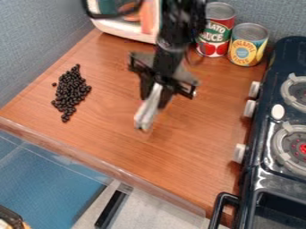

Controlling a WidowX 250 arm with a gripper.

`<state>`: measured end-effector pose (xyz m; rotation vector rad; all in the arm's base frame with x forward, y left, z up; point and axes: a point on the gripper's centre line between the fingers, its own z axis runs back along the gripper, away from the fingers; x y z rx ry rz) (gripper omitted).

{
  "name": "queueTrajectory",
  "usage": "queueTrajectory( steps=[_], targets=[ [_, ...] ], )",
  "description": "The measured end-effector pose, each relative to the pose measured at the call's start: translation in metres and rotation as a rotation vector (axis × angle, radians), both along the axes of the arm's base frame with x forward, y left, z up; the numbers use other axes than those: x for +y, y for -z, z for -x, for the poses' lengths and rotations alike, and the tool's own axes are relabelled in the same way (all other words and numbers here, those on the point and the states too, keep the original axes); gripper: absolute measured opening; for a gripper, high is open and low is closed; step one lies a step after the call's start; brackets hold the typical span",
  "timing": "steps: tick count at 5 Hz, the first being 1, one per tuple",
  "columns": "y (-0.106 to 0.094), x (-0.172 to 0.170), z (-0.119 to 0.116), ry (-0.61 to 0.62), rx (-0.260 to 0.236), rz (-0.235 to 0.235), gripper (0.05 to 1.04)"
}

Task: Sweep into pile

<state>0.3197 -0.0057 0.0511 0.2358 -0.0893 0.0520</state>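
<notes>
A black robot arm's jaws [156, 95] hang over the middle of a wood-topped table [191, 134], closed on a white strip [147, 114], perhaps a folded cloth or a soft brush; blur keeps its exact kind in doubt. The strip slants down and toward the left of the camera view, its free end pointing at the table's near edge.

The target, a heap of small black beans [71, 91], lies well apart from the jaws, to their left in the view. Its long axis runs roughly up and down the view, leaning slightly, thick at the middle and tapering to a thin tail at the lower end. One stray bean [54, 84] sits just off the heap's left side.

The sweep appears to be at an approach stage, most of the gathering ahead. The next move likely calls for carrying the strip leftward and drawing in the heap's two ends; a push straight across from the right could scatter beans toward the wall side.

Behind the arm, a red-labelled can [216, 30] and a yellow-labelled can [247, 44] stand upright side by side, tops covered, contents hidden. A dark stove [256, 179] flanks the table at right.
</notes>
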Motion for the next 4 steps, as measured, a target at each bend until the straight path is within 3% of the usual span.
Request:
queueTrajectory(
  steps=[1,2,3,4],
  targets=[
    [0.024,0.003,-0.003,-0.054,0.051,-0.030,0.354],
    [0.030,0.002,-0.002,-0.064,0.074,-0.028,0.421],
    [0.018,0.002,0.000,-0.072,0.072,0.024,0.735],
    [-0.030,0.009,0.002,-0.086,-0.024,0.058,0.987]
  ],
)
